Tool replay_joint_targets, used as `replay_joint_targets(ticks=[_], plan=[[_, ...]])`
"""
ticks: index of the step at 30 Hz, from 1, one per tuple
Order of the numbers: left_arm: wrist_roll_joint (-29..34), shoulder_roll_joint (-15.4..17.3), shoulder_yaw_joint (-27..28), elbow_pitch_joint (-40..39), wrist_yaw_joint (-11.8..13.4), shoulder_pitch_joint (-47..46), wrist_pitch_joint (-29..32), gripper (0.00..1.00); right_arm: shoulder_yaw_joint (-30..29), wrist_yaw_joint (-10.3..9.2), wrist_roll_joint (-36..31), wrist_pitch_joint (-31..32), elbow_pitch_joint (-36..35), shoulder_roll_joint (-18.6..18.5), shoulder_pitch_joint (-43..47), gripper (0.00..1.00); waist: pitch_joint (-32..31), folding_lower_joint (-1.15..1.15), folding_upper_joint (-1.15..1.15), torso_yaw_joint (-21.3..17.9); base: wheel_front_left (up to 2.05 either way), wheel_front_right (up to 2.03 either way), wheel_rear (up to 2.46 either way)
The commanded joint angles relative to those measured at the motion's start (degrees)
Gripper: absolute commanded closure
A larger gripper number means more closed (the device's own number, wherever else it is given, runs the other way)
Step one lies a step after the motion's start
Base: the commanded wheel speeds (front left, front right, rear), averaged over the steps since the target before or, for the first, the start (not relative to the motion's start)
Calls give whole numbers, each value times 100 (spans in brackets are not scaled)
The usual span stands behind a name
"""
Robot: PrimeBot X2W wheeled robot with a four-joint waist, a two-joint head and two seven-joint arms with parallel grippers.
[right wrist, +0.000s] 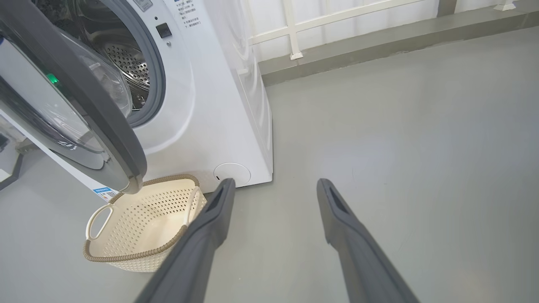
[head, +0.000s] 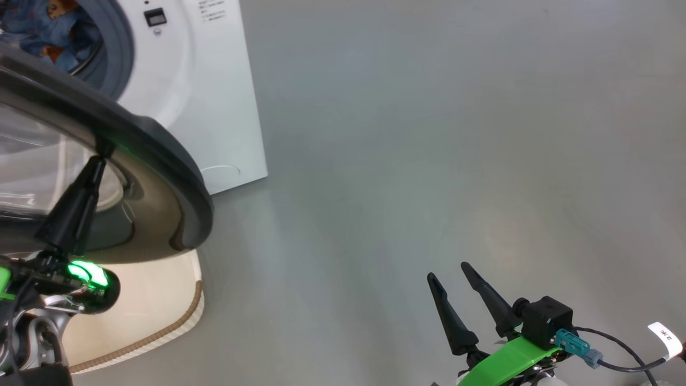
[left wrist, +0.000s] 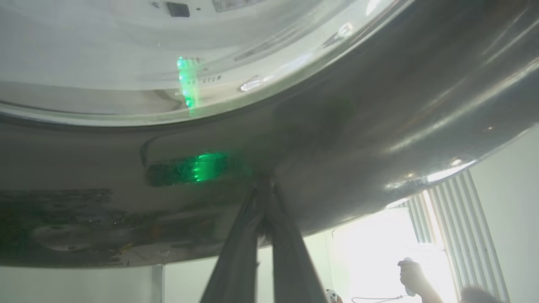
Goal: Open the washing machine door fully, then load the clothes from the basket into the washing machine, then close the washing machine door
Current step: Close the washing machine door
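Observation:
The washing machine [head: 214, 80] stands at the upper left, and light blue clothes [head: 48, 27] lie inside its drum. The washing machine door [head: 161, 161] hangs partly open over the basket [head: 177, 327]. My left gripper [head: 102, 158] is shut, its tips pressed against the door's glossy black rim [left wrist: 379, 105] with nothing between them. In the left wrist view the left gripper [left wrist: 264, 185] meets that rim. My right gripper [head: 447, 271] is open above bare floor at the lower right. The right wrist view shows the right gripper [right wrist: 273, 185], the door [right wrist: 84, 92] and the basket [right wrist: 139, 252], which looks empty.
Grey floor spreads to the right of the machine [right wrist: 219, 105]. A low ledge with a white railing [right wrist: 337, 46] runs behind it. A round flap [right wrist: 231, 173] sits low on the machine's front. A person's hand [left wrist: 410, 273] holds a controller by a bright window.

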Motion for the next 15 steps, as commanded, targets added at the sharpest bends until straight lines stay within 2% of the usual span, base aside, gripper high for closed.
replay_joint_targets(ticks=[1, 8, 15], plan=[[35, 124, 196, -151, -40, -87, -52, 100, 91, 9, 86, -69, -145, 25, -46, 0, -37, 0, 0, 64, 0, 0, 0], [80, 104, 428, -281, -40, 225, -378, 100, 14, 9, 84, -69, -119, 25, -29, 0, -263, 0, 0, 358, 0, 0, 0], [136, 99, 434, -469, -40, 692, -667, 100, 7, 9, 113, -69, -42, 25, 24, 0, -501, 0, 0, 664, 0, 0, 0]])
